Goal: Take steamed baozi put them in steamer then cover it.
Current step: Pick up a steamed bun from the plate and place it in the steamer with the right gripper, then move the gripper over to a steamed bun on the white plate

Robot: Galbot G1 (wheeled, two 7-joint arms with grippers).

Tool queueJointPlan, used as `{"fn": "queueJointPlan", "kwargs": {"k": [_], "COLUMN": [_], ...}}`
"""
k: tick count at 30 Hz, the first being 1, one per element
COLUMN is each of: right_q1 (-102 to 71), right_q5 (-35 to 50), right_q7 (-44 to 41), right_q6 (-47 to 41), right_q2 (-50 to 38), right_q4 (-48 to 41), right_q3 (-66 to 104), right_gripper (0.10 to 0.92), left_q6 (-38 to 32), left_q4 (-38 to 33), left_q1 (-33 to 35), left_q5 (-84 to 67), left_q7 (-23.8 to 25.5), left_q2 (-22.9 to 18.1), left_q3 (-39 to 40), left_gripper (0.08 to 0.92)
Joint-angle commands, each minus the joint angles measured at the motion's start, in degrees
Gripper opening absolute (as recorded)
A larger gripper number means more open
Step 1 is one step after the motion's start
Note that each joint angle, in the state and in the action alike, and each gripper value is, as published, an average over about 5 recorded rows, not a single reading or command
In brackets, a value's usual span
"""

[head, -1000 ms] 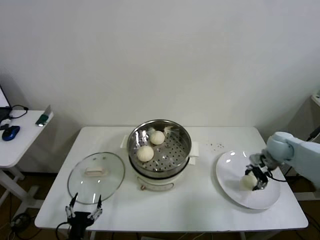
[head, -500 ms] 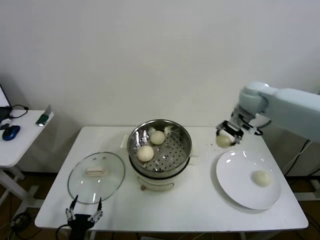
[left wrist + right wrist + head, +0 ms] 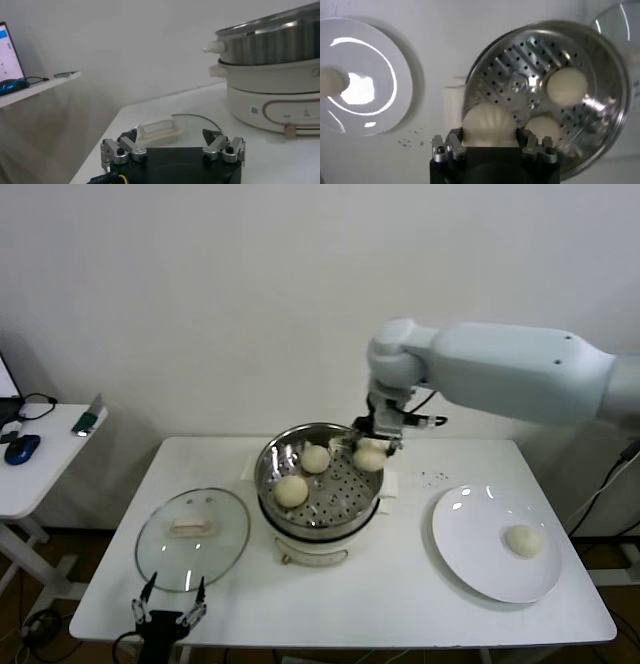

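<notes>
- We see the right gripper (image 3: 371, 452) over the steamer's (image 3: 318, 474) right rim; its fingers (image 3: 451, 146) are closed on one baozi (image 3: 489, 125), held above the perforated tray.
- Two more baozi lie on the tray; one (image 3: 291, 490) toward the front left, one (image 3: 315, 458) farther back; they sit close together but apart in the head view.
- The fourth baozi (image 3: 524, 540) rests on the white plate (image 3: 470, 554), right of the steamer and well apart from it.
- The cover (image 3: 192, 537) lies flat on the table (image 3: 400, 604), front left of the steamer, handle up.
- The left gripper (image 3: 168, 602) hangs at the table's near edge just before the cover; jaws wide, holding nothing.
- A side table (image 3: 35, 474) stands far left with a mouse (image 3: 20, 448) on it.
</notes>
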Motion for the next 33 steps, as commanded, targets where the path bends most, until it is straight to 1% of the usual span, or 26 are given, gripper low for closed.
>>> {"fn": "queueJointPlan", "kwargs": {"k": [1, 18, 21, 26, 33], "right_q1": [-7.1, -11.9, -11.8, -10.5, -4.9], "right_q5": [-2.4, -3.7, -4.2, -4.8, -2.6], "right_q7": [-0.5, -0.4, -0.4, -0.7, -1.0], "right_q6": [3.0, 3.0, 2.9, 3.0, 2.7], "right_q2": [11.8, 13.0, 12.7, 11.9, 8.3], "right_q4": [-2.5, -4.9, -4.9, -5.0, -5.7], "right_q3": [0.2, -1.1, -0.6, 0.5, 1.9], "right_gripper": [0.687, 0.693, 0.718, 0.808, 0.823], "left_q6": [-0.1, -0.6, -0.5, -0.5, -0.6], "left_q4": [-0.2, 1.0, 1.1, 1.2, 1.4], "left_q1": [0.4, 0.5, 0.3, 0.3, 0.1], "left_q5": [-0.6, -1.5, -1.5, -1.4, -1.3], "left_q7": [0.0, -0.2, -0.2, -0.2, -0.2], "left_q2": [0.3, 1.3, 1.5, 1.5, 1.6], "left_q3": [-0.4, -0.8, -0.9, -0.7, -0.6], "left_gripper": [0.823, 0.823, 0.823, 0.823, 0.823]}}
